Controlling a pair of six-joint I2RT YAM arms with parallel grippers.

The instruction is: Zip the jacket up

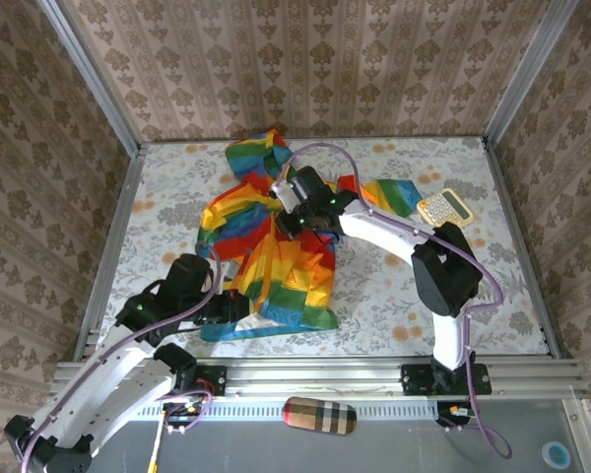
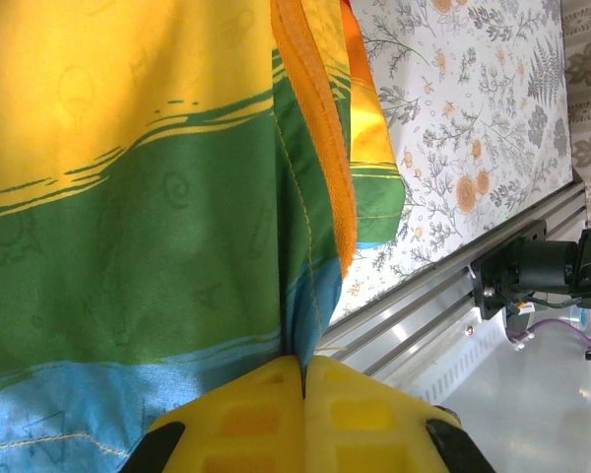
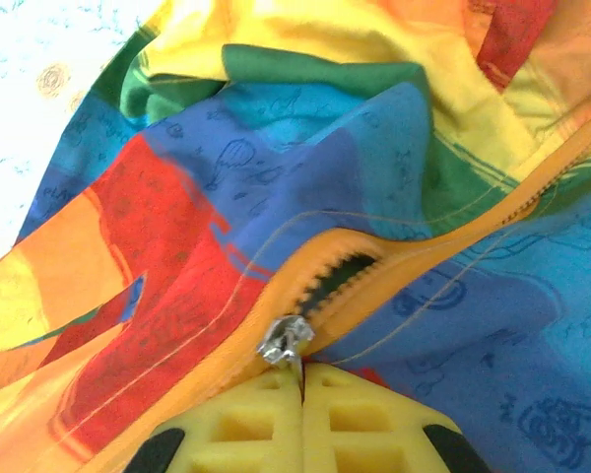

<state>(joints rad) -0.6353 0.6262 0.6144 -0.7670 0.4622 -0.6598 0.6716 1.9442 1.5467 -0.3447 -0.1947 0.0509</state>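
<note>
Right gripper (image 3: 302,374) pinches the zipper pull (image 3: 284,340) on the crumpled rainbow jacket (image 1: 266,266).

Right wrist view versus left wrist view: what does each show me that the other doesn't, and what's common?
Right wrist, not left: the silver zipper pull at the right gripper's closed tips, with parted teeth just beyond it. Left wrist, not right: the left gripper pinching the jacket's blue hem, plus the aluminium rail. Both: yellow fingers pressed together, rainbow stripes, orange zipper tape.
</note>
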